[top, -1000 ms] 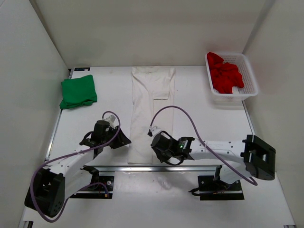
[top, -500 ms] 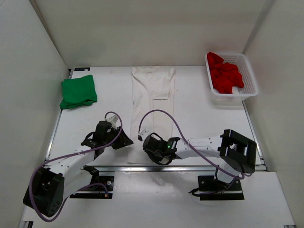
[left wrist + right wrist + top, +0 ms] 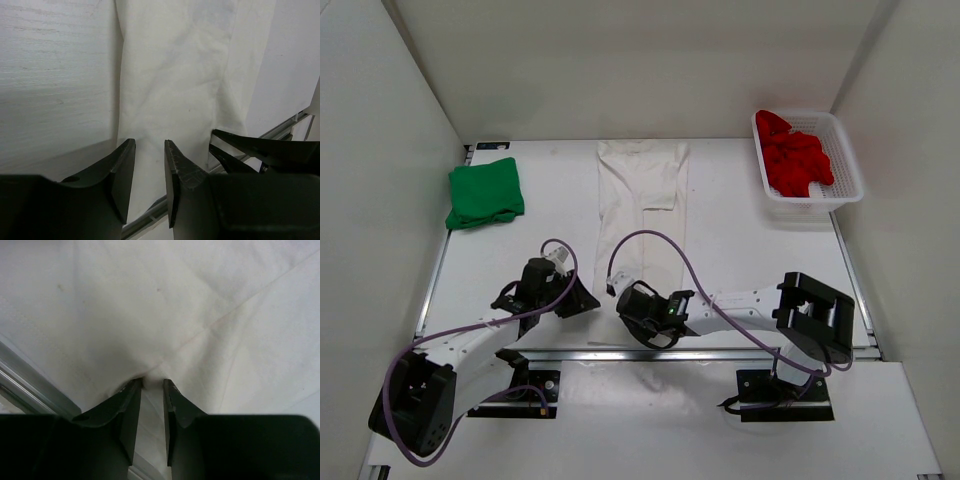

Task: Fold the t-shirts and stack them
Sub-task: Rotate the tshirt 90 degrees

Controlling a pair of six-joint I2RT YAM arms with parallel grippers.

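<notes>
The white t-shirt [image 3: 640, 215] lies as a long strip down the middle of the table [image 3: 740, 250]. The red t-shirt [image 3: 795, 160] is heaped in a mesh basket [image 3: 848, 165] well off to its far right, and the green t-shirt [image 3: 485, 192] sits folded off to its far left. At its near hem the right gripper [image 3: 152, 382] pinches a puckered ridge of cloth, and the left gripper [image 3: 150, 145] hangs at its near left corner, jaws slightly parted over flat cloth.
</notes>
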